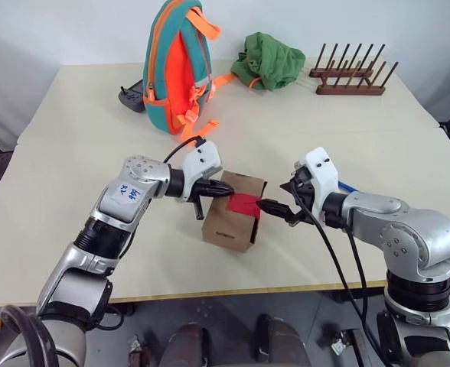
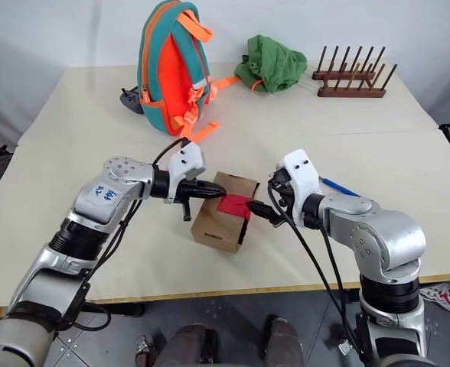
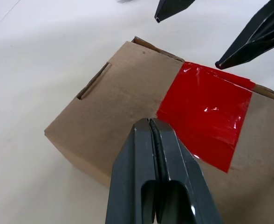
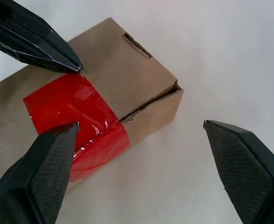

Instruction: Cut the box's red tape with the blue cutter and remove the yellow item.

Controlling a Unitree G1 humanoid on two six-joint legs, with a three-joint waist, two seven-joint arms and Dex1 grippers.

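The small brown box (image 1: 226,220) stands near the table's front edge, between my two arms. The red tape (image 1: 244,203) runs from its top over the right edge and down the side. My left gripper (image 1: 225,189) is shut and empty, its tip (image 3: 149,122) just over the box top beside the tape. From the other side my right gripper (image 1: 275,208) stands open. One of its fingers (image 4: 48,158) hangs over the tape's end and the other (image 4: 239,158) is off the box's side. The blue cutter (image 2: 337,186) lies on the table behind my right forearm. The yellow item is hidden.
An orange-and-teal backpack (image 1: 177,69) stands at the back with a black gadget (image 1: 131,98) beside it. A green cloth (image 1: 269,60) and a wooden peg rack (image 1: 351,76) lie at the far right. The table's front edge (image 1: 233,292) runs just below the box.
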